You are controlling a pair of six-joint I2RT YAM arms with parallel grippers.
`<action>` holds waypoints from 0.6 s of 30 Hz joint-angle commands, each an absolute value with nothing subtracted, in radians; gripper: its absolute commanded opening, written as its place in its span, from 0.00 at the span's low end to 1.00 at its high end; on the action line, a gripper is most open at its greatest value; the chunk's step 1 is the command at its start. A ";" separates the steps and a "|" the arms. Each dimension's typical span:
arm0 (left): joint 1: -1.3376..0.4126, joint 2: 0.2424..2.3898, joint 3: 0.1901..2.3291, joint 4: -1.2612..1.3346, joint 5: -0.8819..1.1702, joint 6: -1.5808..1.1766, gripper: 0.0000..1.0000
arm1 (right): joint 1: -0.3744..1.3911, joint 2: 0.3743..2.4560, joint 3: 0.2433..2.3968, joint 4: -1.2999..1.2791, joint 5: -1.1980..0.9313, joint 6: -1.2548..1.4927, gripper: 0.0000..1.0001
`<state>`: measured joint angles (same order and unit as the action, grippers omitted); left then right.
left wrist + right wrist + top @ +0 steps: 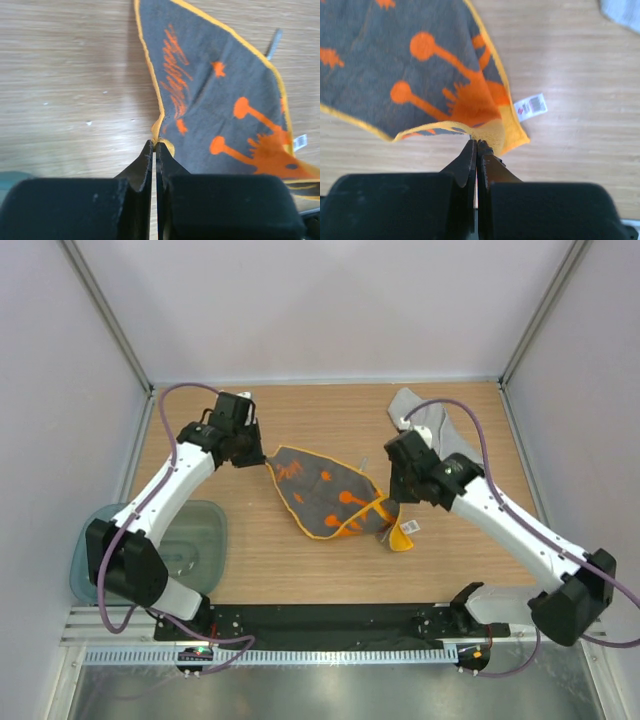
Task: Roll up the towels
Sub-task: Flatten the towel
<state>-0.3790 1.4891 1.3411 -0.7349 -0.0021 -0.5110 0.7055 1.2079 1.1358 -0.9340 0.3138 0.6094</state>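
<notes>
Bench and enclosure: orange towel (325,495) pinched at two corners, mid-bench.

Bench (250,570) top is light wood-grain, closed in on 3 sides by plain white walls (320,300) w/ metal corner posts (108,315); a black base plate (330,620) runs along the near edge. The orange towel (225,90) (395,60) (dark grey face, orange print, orange hem) is stretched across the bench ctr between both arms. Left gripper (262,462) (154,145): jaws pressed together on the towel's left corner. Right gripper (392,502) (476,142): jaws pressed together on the folded right corner, just beside the white label (410,526) (530,106). Grey towel (415,410) lies crumpled at the far right corner, partly behind the right arm. Teal tub (195,540) sits at the near left corner, beside the left arm base.
</notes>
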 commanded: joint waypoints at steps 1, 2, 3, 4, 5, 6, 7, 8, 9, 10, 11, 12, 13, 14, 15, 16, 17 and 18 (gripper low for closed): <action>-0.321 1.489 1.394 -0.802 -0.040 -0.457 0.00 | 0.596 1.314 1.270 -0.851 0.194 0.430 0.01; -0.308 1.497 1.413 -0.804 -0.016 -0.454 0.00 | 0.575 1.347 1.337 -0.850 0.172 0.410 0.01; -0.295 1.503 1.425 -0.799 -0.006 -0.451 0.00 | 0.552 1.420 1.374 -0.851 0.152 0.390 0.01; -0.272 1.511 1.437 -0.795 -0.006 -0.448 0.00 | 0.516 1.451 1.411 -0.857 0.106 0.361 0.01; -0.261 1.537 1.477 -0.799 0.024 -0.445 0.00 | 0.496 1.488 1.487 -0.868 0.088 0.347 0.01; -0.252 1.554 1.505 -0.804 0.041 -0.439 0.00 | 0.477 1.549 1.526 -0.871 0.072 0.331 0.01; -0.235 1.574 1.538 -0.824 0.046 -0.434 0.00 | 0.459 1.586 1.569 -0.896 0.055 0.313 0.01; -0.226 1.601 1.622 -0.839 0.051 -0.431 0.00 | 0.418 1.613 1.666 -0.911 0.034 0.307 0.01; -0.221 1.649 1.670 -0.863 0.057 -0.419 0.00 | 0.399 1.640 1.710 -0.920 0.034 0.305 0.01; -0.216 1.675 1.718 -0.871 0.054 -0.410 0.00 | 0.379 1.675 1.753 -0.923 0.028 0.301 0.01; -0.215 1.693 1.820 -0.883 0.051 -0.402 0.00 | 0.350 1.684 1.835 -0.933 0.029 0.293 0.01; -0.213 1.731 1.875 -0.926 0.043 -0.397 0.00 | 0.338 1.692 1.874 -0.936 0.029 0.288 0.01; -0.213 1.742 1.978 -0.951 0.038 -0.390 0.00 | 0.331 1.690 1.911 -0.948 0.032 0.282 0.01; -0.210 1.749 2.017 -0.972 0.035 -0.390 0.00 | 0.330 1.683 1.966 -0.954 0.035 0.263 0.01; -0.209 1.741 2.043 -0.995 0.034 -0.390 0.00 | 0.330 1.674 1.980 -0.956 0.032 0.253 0.01; -0.207 1.726 2.049 -0.996 0.031 -0.388 0.00 | 0.330 1.640 1.982 -0.947 0.026 0.244 0.01; -0.207 1.704 2.033 -0.991 0.026 -0.390 0.00 | 0.330 1.620 1.956 -0.940 0.025 0.238 0.01; -0.206 1.680 2.007 -0.985 0.025 -0.391 0.00 | 0.328 1.602 1.928 -0.930 0.017 0.230 0.01</action>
